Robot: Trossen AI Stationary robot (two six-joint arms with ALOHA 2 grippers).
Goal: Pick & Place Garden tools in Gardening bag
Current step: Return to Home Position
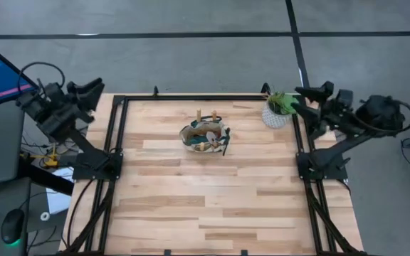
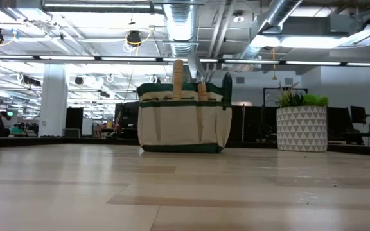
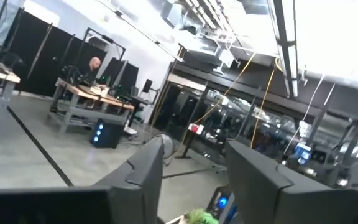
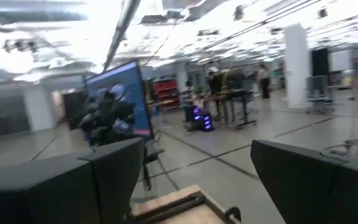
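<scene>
The gardening bag (image 1: 205,137) stands mid-way on the tabletop (image 1: 212,206), trowel handles (image 2: 178,77) poking from its mouth — tools stowed. The left end effector (image 1: 90,90) and right end effector (image 1: 310,93) hang at the far corners, released and empty — still moving.

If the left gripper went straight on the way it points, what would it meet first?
Probably nothing near: left gripper aims above the table, open room between its fingers; the plant sits just below that line.

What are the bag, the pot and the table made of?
Bag: looks like beige cloth, green trim, sewn pockets. Pot: hard and white with a triangle pattern, maybe ceramic or plastic. Table: wood, pale planks showing grain.
</scene>
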